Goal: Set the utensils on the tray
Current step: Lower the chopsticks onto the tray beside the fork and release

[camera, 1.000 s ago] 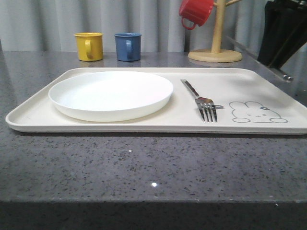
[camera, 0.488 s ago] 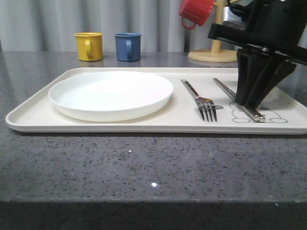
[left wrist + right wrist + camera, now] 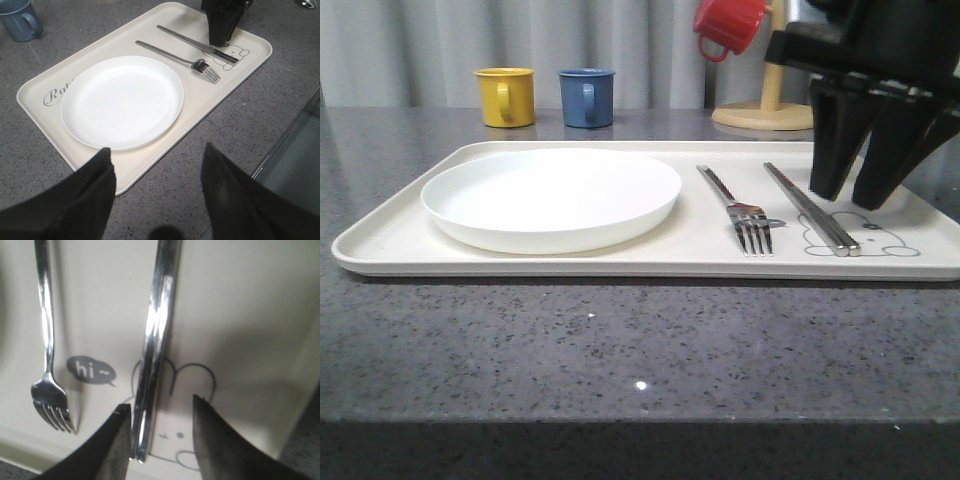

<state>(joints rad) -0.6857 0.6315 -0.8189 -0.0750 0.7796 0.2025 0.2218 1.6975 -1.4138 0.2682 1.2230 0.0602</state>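
I'm hovering my right fingers (image 3: 863, 196), spread apart and holding nothing, just above the chopsticks (image 3: 812, 209), which are lying on the tray (image 3: 390, 235) beside the fork (image 3: 737, 210), over the rabbit drawing (image 3: 860, 236). Risk here: one finger is sitting very near the chopsticks, so any sideways drift could be nudging them into the fork or toward the tray's near rim. My left fingers (image 3: 157, 195) are waiting wide and empty over the bench, near the plate (image 3: 551, 197).

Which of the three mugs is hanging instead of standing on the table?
The red mug: it hangs tilted on the wooden stand. The yellow mug and blue mug stand upright on the table.
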